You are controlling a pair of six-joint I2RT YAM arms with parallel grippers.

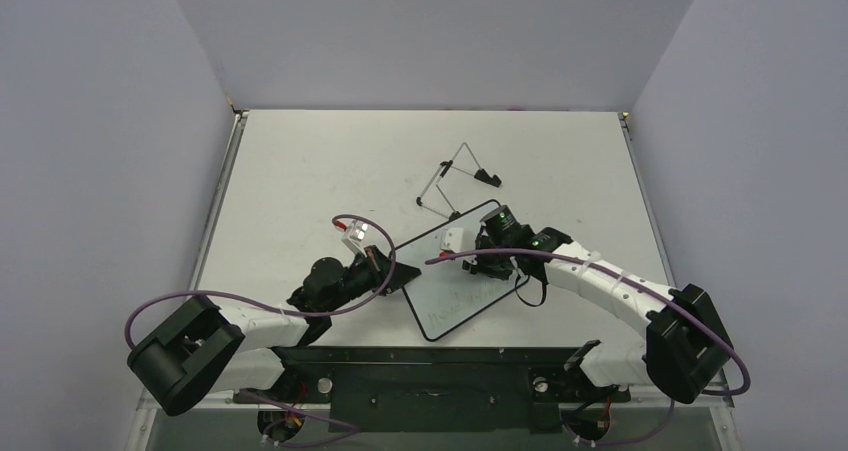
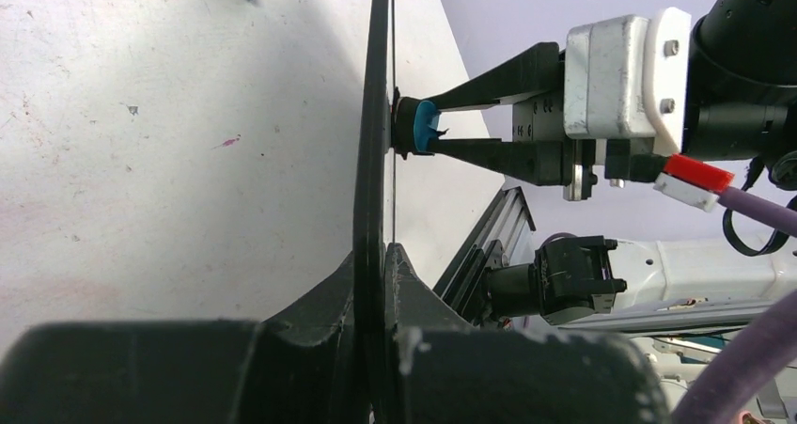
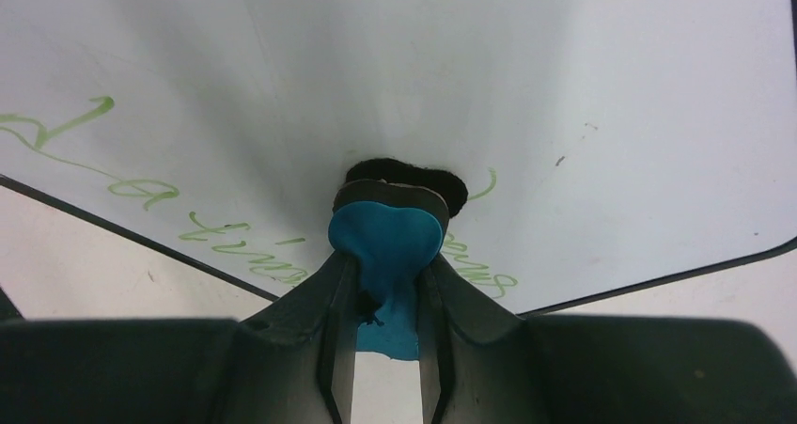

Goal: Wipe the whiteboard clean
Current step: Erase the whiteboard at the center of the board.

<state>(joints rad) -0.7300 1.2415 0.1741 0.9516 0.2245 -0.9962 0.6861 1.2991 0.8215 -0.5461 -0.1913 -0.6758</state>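
left fingers [image 2: 378, 264] pinch the whiteboard [image 1: 455, 301] by its l. edge. the board is over the near-mid part of the bench [image 1: 300, 171], w/ its white face turned up to the top cam. right fingers [image 2: 425, 126] pinch a small blue eraser [image 3: 385, 241] & its dark pad is pressed on the white face. green writing [image 3: 141, 194] shows on the board near the pad. a wire stand [image 1: 455, 183] lies on the bench just past the board's far edge.

Easel [image 1: 487, 178] just behind whiteboard [image 1: 450, 301] — obstr.
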